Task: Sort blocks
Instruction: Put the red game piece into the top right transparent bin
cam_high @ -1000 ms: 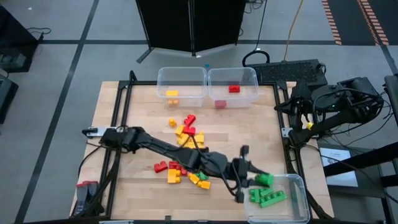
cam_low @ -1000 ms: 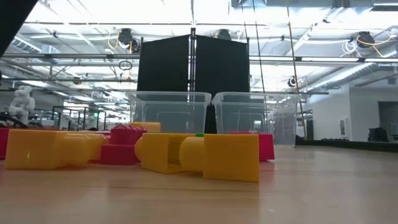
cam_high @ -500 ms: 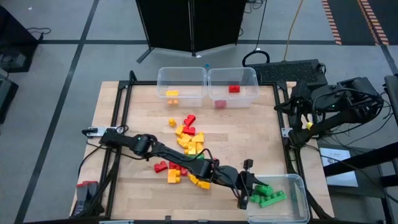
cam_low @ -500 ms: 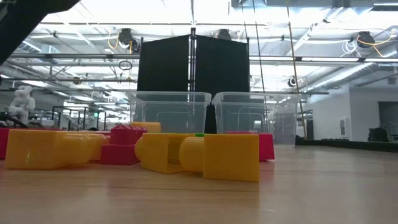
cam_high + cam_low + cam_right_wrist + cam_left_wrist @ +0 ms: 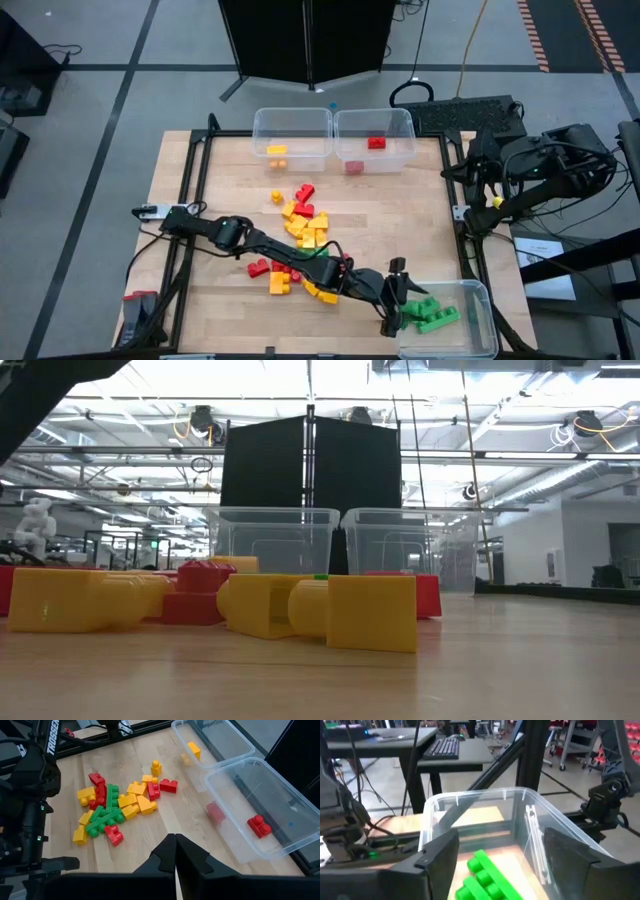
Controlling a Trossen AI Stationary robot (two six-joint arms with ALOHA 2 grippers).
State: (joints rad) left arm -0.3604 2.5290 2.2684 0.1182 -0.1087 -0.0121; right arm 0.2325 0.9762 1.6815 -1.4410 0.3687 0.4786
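The left gripper (image 5: 399, 297) is extended to the near right corner of the desk (image 5: 420, 210), at the rim of the clear bin (image 5: 480, 300) there, with its fingers (image 5: 435, 855) spread apart and empty. Green blocks (image 5: 430, 315) lie inside this bin. The remaining red, yellow and green blocks (image 5: 115, 805) lie clustered at the desk centre. The right gripper (image 5: 175, 851) is parked off the right desk edge, fingers pressed together. Two far bins (image 5: 330, 135) hold yellow and red pieces.
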